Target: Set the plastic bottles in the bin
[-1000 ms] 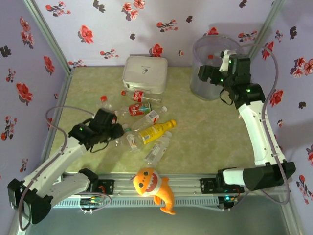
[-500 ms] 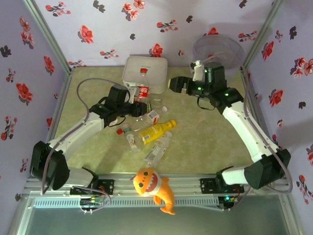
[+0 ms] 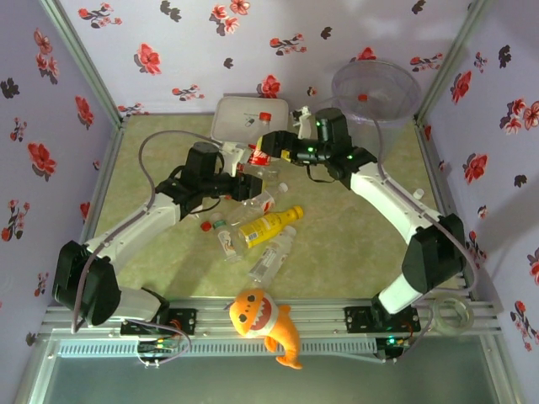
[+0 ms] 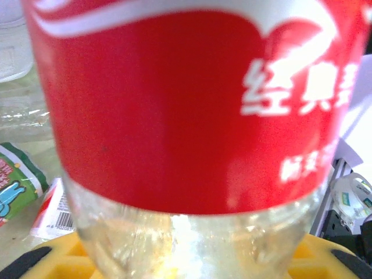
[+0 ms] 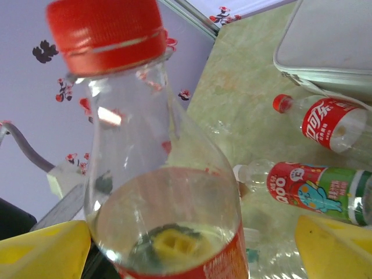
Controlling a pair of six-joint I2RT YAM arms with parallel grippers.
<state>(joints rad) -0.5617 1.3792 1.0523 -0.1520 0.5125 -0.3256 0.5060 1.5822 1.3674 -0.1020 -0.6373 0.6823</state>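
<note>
Evidently a handover in mid-air: the red-labelled bottle [image 5: 157,168] stands upright, cap up, over the near edge of the white box [image 3: 232,118], with the left jaws clamped on its lower body. The right jaws stand apart on either side of its shoulder, not touching, so they likely need only close across that upright axis. The bin [image 3: 389,116] lies at the far right, much nearer the right arm. The other bottles [image 3: 268,225] lie loose on the tabletop [image 3: 354,227].

Left wrist cam chops the red-label bottle [image 4: 186,104] off at top and bottom, and the label print's blurry. Right wrist cam loses its base past the lower edge.
</note>
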